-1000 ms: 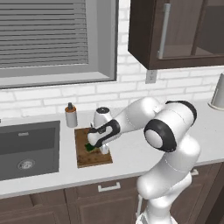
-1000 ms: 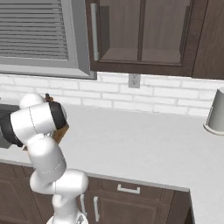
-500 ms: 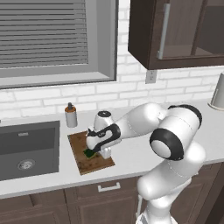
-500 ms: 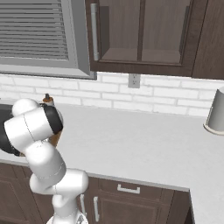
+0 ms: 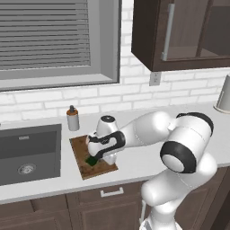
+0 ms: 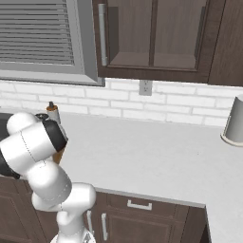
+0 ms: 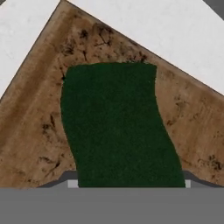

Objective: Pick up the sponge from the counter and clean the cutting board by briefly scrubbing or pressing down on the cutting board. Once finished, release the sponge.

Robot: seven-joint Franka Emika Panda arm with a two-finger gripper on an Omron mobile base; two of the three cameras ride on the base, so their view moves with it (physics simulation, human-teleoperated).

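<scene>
Left base view: the gripper [image 5: 95, 158] has slid toward the front of the cutting board [image 5: 81, 147] since half a second ago, and the sponge [image 5: 91, 160] has come along, now near the board's front half. The gripper is down on the sponge, clamped on it, pressing it to the wood. The board lies on the light bench [image 5: 148, 157], just right of the dark sink [image 5: 27, 152], with a small bottle [image 5: 72, 119] behind it under the window. Hand view, the sponge's [image 7: 118, 127] dark green face lies flat on the stained board [image 7: 39, 127], its long axis running away from the camera toward a board corner.
</scene>
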